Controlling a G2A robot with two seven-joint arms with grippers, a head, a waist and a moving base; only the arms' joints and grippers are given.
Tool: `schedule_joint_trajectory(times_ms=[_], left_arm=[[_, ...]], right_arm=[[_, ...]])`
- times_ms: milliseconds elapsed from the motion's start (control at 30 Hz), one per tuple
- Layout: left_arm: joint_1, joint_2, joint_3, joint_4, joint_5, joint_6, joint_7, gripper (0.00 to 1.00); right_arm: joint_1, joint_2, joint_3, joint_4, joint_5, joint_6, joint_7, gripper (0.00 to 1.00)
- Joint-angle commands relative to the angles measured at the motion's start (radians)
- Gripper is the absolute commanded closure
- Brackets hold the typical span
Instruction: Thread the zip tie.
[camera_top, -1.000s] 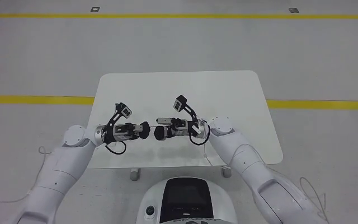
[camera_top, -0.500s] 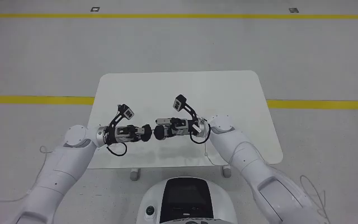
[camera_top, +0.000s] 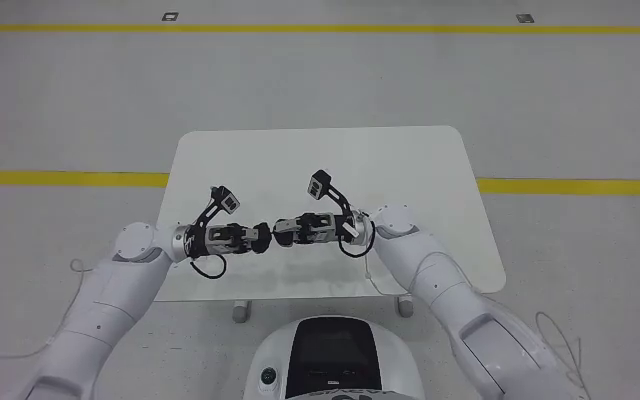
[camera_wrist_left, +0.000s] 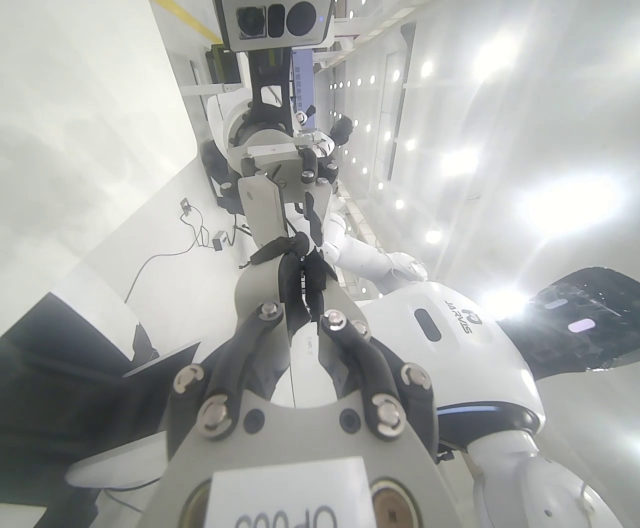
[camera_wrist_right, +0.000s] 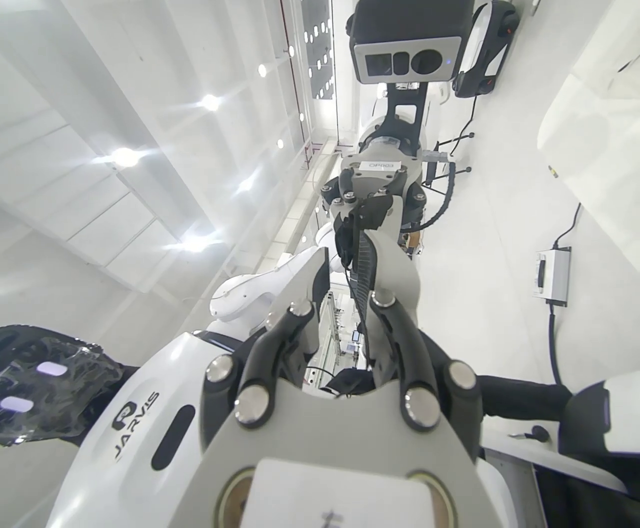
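Flat, even light from above; hard lamp glare in both wrist cameras.

In the top view I get bright, soft light, and the tabletop (camera_top: 400, 170) and the floor (camera_top: 320, 80) are evenly lit. My left wrist view looks up into the ceiling lamps (camera_wrist_left: 545, 200), which flare into wide white streaks and wash out that whole side. The left gripper (camera_wrist_left: 301, 287) is backlit there and its fingers (camera_wrist_left: 287, 290) are dark. The zip tie (camera_wrist_left: 301, 280) pinched between them is only a thin dark line. My right wrist view catches the lamps too, as star-shaped flares. Both wrist views bend straight lines strongly toward their edges.
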Motion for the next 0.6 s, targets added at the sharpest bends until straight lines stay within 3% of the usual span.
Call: schedule_joint_trajectory(times_ms=[0,367,567], left_arm=[[-0.001,0.000,0.003,0.000,0.002,0.000,0.000,1.00],[-0.008,0.003,0.010,0.004,0.007,0.000,0.000,1.00],[-0.010,0.004,0.012,0.005,0.007,0.000,0.000,1.00]], right_arm=[[0.001,0.000,-0.001,0.002,0.000,0.000,-0.001,0.88],[0.009,-0.004,-0.015,0.008,0.002,0.006,-0.011,0.88],[0.012,-0.005,-0.020,0.014,0.002,0.008,-0.015,0.93]])
